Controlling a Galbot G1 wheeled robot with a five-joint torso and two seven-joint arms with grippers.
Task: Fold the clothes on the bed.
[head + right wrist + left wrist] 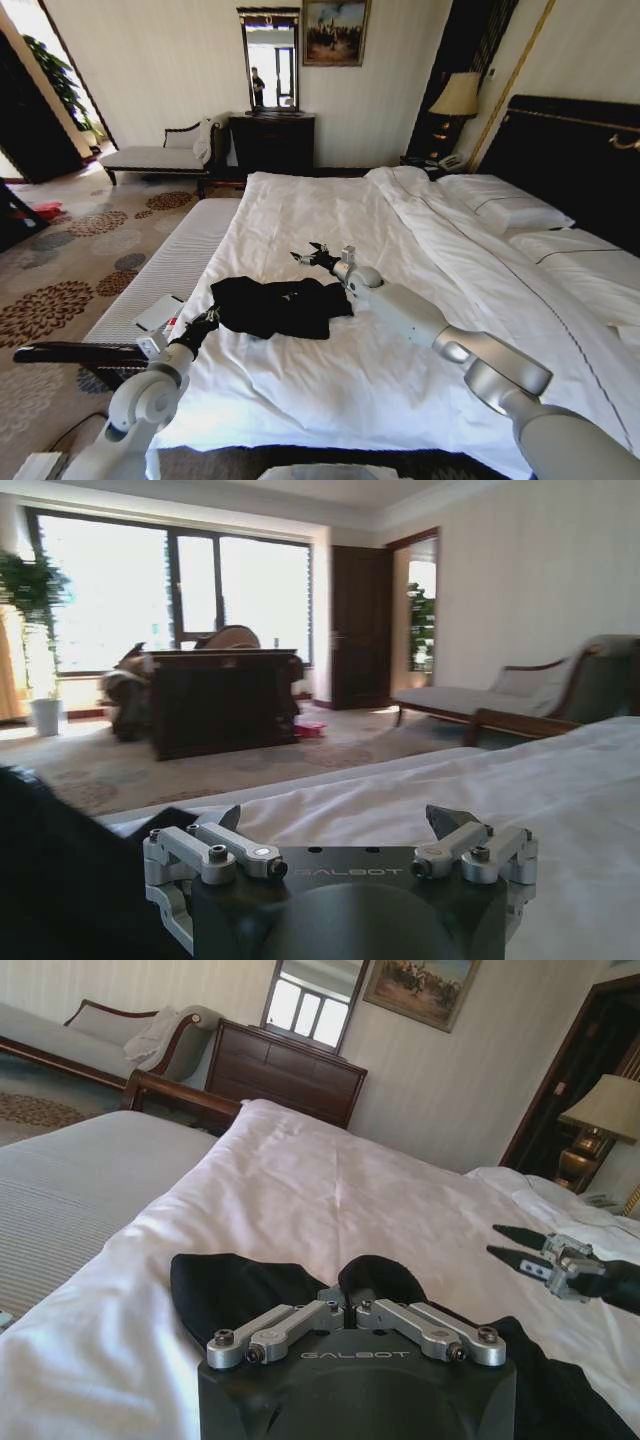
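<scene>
**Black shirt bunched on the bed, one gripper holding its edge**

The bed [330,380] carries the crumpled black T-shirt [275,305] between both sets of fingers. The left gripper [349,1306] has its fingers clenched on the shirt's near edge. The right gripper [312,254] hovers just beyond the shirt, fingers spread and released.

Daylight enters from the large window [170,590] on the robot's far left; its panes are overexposed in the right wrist view. The white duvet [330,215] reflects strongly and loses surface detail. The black T-shirt [275,305] is underexposed; its folds are probably unreadable. The head view shows wide-angle bending at the edges. The unlit lamp [458,95] adds no light.
</scene>
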